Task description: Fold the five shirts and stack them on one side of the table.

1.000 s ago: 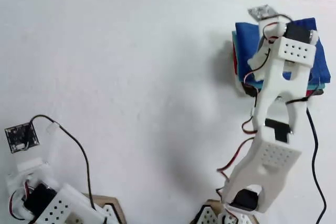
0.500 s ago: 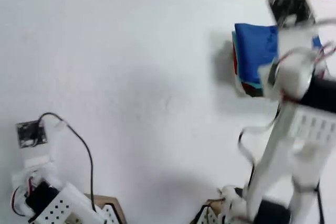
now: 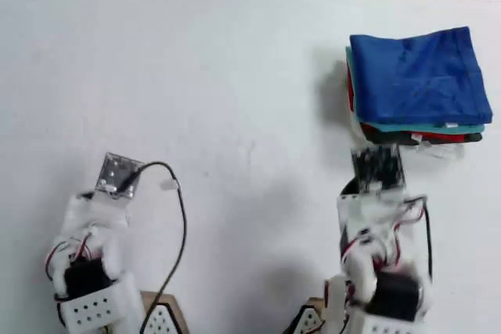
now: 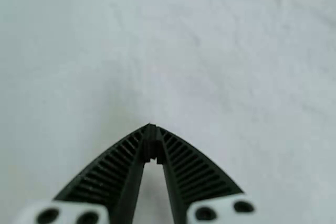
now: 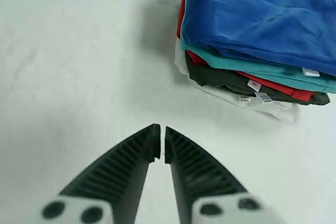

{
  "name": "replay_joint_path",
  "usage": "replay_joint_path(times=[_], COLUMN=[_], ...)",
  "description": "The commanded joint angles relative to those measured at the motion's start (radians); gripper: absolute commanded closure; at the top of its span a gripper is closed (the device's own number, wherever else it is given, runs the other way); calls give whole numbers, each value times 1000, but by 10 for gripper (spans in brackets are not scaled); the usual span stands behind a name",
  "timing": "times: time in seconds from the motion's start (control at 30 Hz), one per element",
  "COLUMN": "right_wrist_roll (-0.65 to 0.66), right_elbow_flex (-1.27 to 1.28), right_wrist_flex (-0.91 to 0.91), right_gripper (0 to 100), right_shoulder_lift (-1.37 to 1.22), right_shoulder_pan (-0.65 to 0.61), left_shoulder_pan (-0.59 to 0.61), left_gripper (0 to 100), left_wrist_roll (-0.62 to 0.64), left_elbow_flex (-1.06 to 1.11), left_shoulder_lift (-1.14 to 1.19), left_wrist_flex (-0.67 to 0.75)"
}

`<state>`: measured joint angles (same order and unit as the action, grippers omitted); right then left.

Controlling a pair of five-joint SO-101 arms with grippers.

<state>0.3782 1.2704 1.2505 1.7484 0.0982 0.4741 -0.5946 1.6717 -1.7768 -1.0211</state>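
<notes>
A stack of folded shirts (image 3: 416, 84) lies at the table's far right, a blue shirt (image 5: 262, 9) on top, with teal, red, dark and white layers under it. My right gripper (image 5: 161, 142) is slightly open and empty, hovering over bare table a short way in front of the stack. In the high view the right arm (image 3: 380, 248) is drawn back at the near right edge. My left gripper (image 4: 152, 142) is shut with nothing in it, above plain white table. The left arm (image 3: 94, 263) sits folded at the near left.
The white table (image 3: 196, 99) stretches wide between the arms and the stack. A black cable (image 3: 176, 224) loops off the left arm near the front edge. Arm bases stand at the near edge.
The right arm has pulled back from over the shirt stack to the near edge, leaving the stack uncovered. The left arm has shifted to the right and turned its wrist.
</notes>
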Motion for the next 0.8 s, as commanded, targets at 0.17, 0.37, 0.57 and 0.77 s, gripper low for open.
replay_joint_path(times=[0.17, 0.37, 0.57, 0.77], right_wrist_roll=[-11, -12, -192, -463], right_elbow_flex=[187, 391, 422, 420], right_wrist_flex=[-24, -61, -41, 18], right_gripper=[978, 978, 978, 978], right_shoulder_lift=[-5, 54, 48, 48], right_shoulder_pan=[-7, -8, -13, -166], left_shoulder_pan=[-11, -14, -184, -384], left_gripper=[973, 973, 973, 973], left_wrist_roll=[6, 9, 402, 862], left_elbow_flex=[22, 16, 21, 22], left_shoulder_lift=[-2, -3, -3, -3], left_wrist_flex=[23, -115, -144, -252])
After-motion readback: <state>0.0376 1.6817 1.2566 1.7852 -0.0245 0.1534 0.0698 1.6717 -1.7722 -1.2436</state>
